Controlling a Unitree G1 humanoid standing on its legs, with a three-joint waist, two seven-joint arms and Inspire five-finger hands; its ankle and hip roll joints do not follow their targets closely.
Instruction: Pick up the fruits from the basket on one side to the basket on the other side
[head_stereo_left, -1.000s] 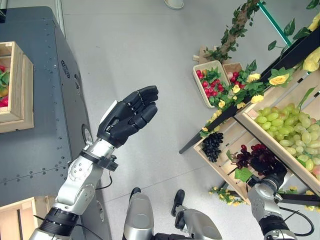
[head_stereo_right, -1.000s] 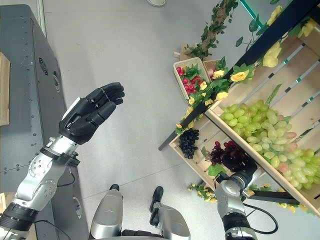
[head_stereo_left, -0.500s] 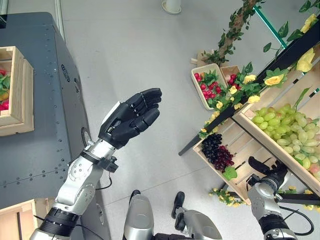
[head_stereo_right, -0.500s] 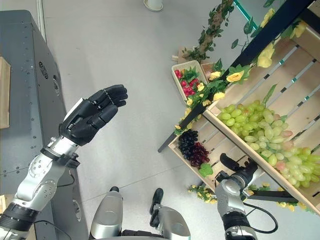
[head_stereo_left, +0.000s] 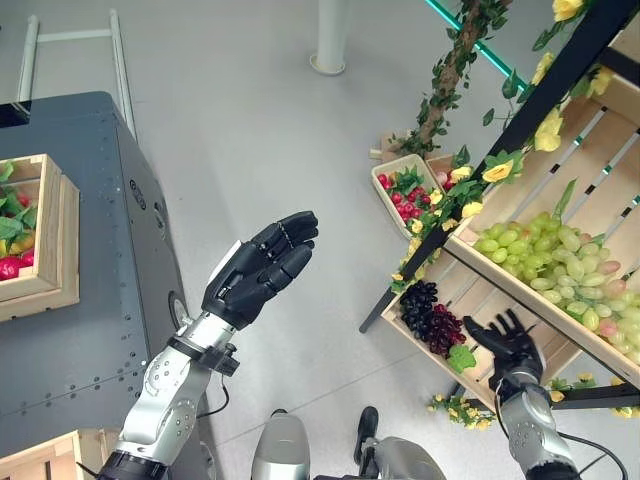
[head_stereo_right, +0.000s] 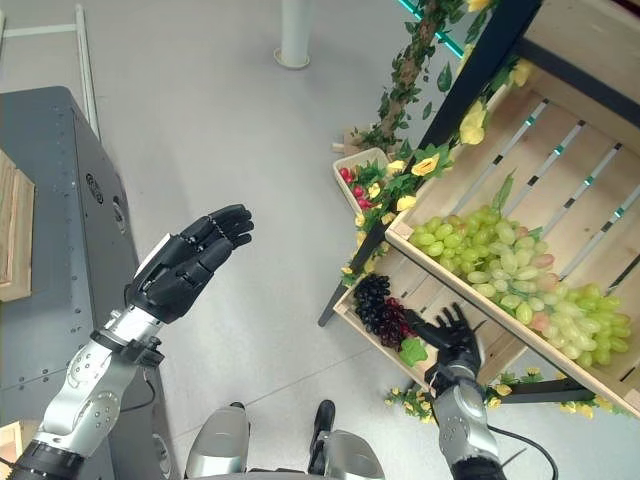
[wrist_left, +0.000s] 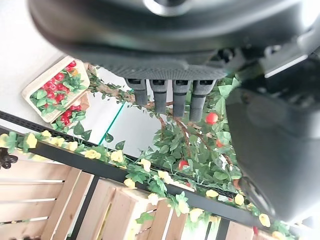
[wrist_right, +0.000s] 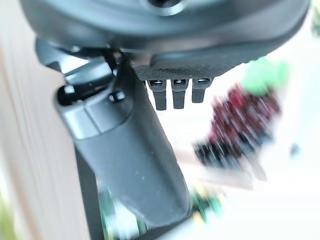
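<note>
Stand (head_stereo_left: 530, 120): wooden display rack with a black frame, on the robot's right, with slatted crates set at a slant and trimmed with yellow flowers (head_stereo_left: 497, 171) and green leaves.
Cabinet (head_stereo_left: 90, 300): dark grey metal unit on the robot's left, with a wooden crate (head_stereo_left: 45, 290) on top at its far-left edge; red fruit and green leaves show inside that crate.
Upper crate (head_stereo_right: 560, 190): holds a wide heap of green grapes (head_stereo_left: 560, 265), a few of them pinkish, lying along its lower side.
Lower crate (head_stereo_left: 470, 300): below the upper crate; holds a bunch of black grapes (head_stereo_left: 418, 300) touching a bunch of dark red grapes (head_stereo_left: 443, 328), with a green leaf (head_stereo_left: 461, 357) just beside the red bunch.
Floor basket (head_stereo_left: 405, 190): pale tray on the grey floor near the foot of the stand, filled with small red fruit and leaves.
Left hand (head_stereo_left: 262, 268): raised over the floor between cabinet and stand, well apart from all fruit; fingers straight and close together, released, holding nothing.
Right hand (head_stereo_left: 508, 343): over the lower crate, just beside the red grapes and the leaf; fingers spread and relaxed, released, grasping nothing.
Post (head_stereo_left: 330, 40): white column base on the floor at the far side.
</note>
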